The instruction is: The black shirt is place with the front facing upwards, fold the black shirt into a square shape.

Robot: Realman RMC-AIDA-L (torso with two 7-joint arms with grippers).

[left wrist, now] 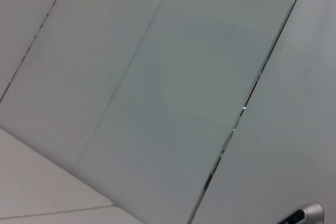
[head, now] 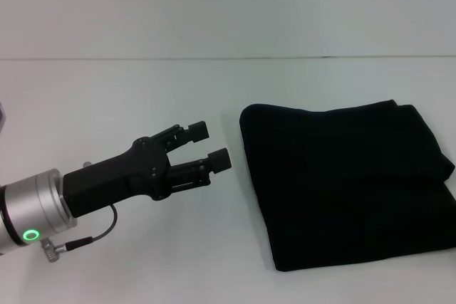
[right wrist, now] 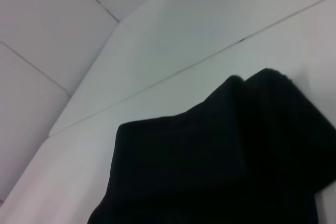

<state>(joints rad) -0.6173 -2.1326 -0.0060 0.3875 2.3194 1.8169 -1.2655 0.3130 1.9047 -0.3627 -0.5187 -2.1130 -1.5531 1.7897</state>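
Observation:
The black shirt (head: 345, 183) lies folded into a thick, roughly square stack on the right half of the white table, plain black side up with no lettering showing. Its folded layers also fill the lower part of the right wrist view, black shirt (right wrist: 220, 161). My left gripper (head: 211, 146) hovers over the table just left of the shirt's near-left edge, fingers apart and holding nothing. The right gripper is out of view in every picture.
The white table (head: 142, 97) runs back to a white wall. The left wrist view shows only pale panels with dark seams (left wrist: 247, 103) and a small silver metal part in the bottom right corner.

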